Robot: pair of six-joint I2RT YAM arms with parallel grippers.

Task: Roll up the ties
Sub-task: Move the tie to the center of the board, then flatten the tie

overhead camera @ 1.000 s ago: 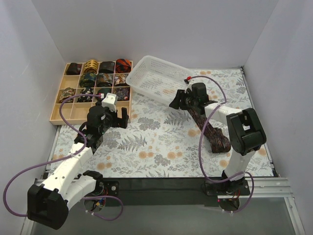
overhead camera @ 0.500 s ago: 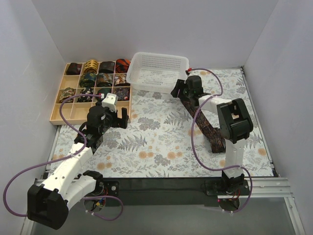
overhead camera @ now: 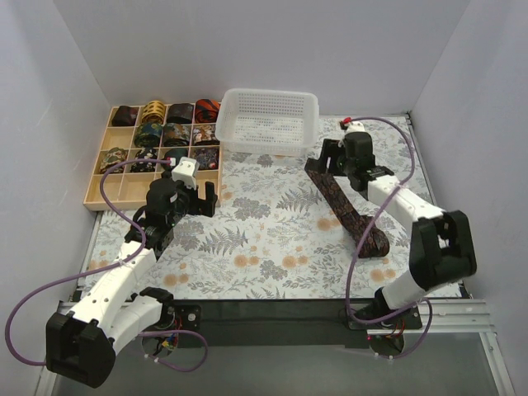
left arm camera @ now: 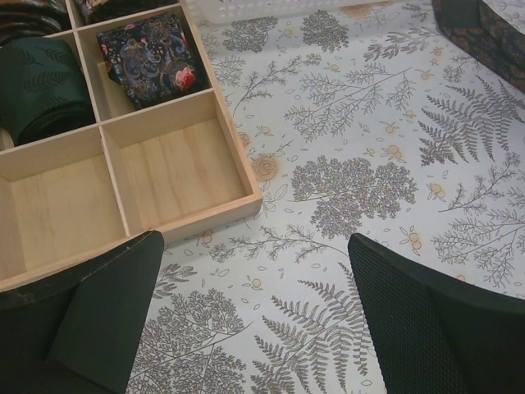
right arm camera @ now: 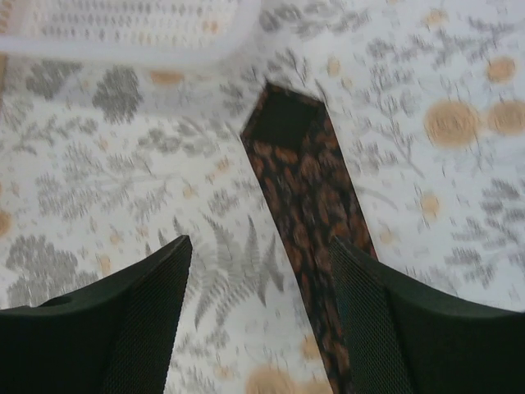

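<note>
Right arm's swung out to the right vs a sec ago, and the basket (overhead camera: 268, 124) sits level again. Tie (overhead camera: 340, 198) lies flat, a long diagonal strip on the surface (overhead camera: 264, 239). Its pointed tip is near the basket. Right fingers (right arm camera: 139, 312) are spread wide, nothing pinched, w/ the tip just ahead of them. Left fingers (left arm camera: 426, 320) are spread too, empty, by the tray (left arm camera: 234, 176) corner. Rolled ties (overhead camera: 165, 132) fill the tray's back compartments.

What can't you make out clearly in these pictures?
Tie: right wrist view, print blurred, end cut by bottom edge.
Rolled ties: top view, patterns too small.
Tray: left wrist view, mostly cut off by top and left edges.
Basket: right wrist view, blurred, cut by top edge.
</note>
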